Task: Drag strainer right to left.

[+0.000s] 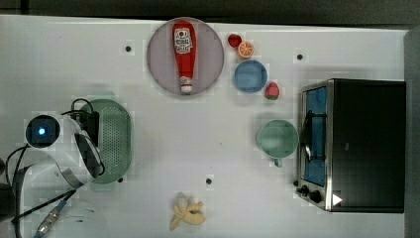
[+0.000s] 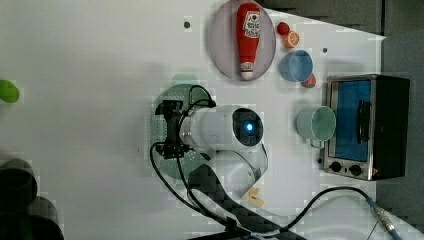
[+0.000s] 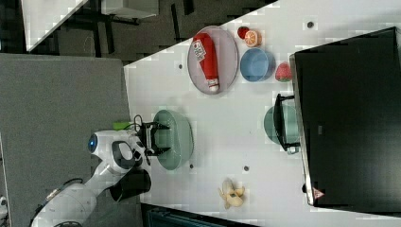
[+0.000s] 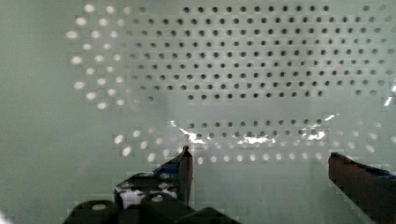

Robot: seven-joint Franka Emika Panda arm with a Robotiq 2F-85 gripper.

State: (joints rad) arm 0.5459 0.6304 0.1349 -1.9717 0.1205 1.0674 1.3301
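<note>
A white table (image 1: 163, 148) carries the whole scene, with a black toaster oven (image 1: 364, 144) at the top view's right edge as the landmark for everything else. Well apart from the oven, at the far side of the table from it, lies the strainer (image 1: 116, 139), a pale green oblong dish pierced with small holes, resting flat and partly covered by the robot arm (image 1: 64, 144). Farther from the oven than the bowl and in line with it, a round plate (image 1: 161, 69) holds a red ketchup bottle (image 1: 183, 52) lying on its side. Just beside the oven door stands a pale green cup (image 1: 277, 139); near the oven's upper corner sits a blue bowl (image 1: 250, 76), with a strawberry (image 1: 272, 90) between bowl and oven and an orange slice (image 1: 245, 49) just beyond the bowl. A peeled banana (image 1: 187, 212) lies near the table's lower edge, well clear of the oven.

The gripper (image 4: 259, 161) hangs over the strainer's inside, fingers spread wide and grasping nothing. The strainer looks light, stiff and smooth, likely to slide easily on the table; its thin rim or side wall seems the best place to pinch or hook for the drag.
</note>
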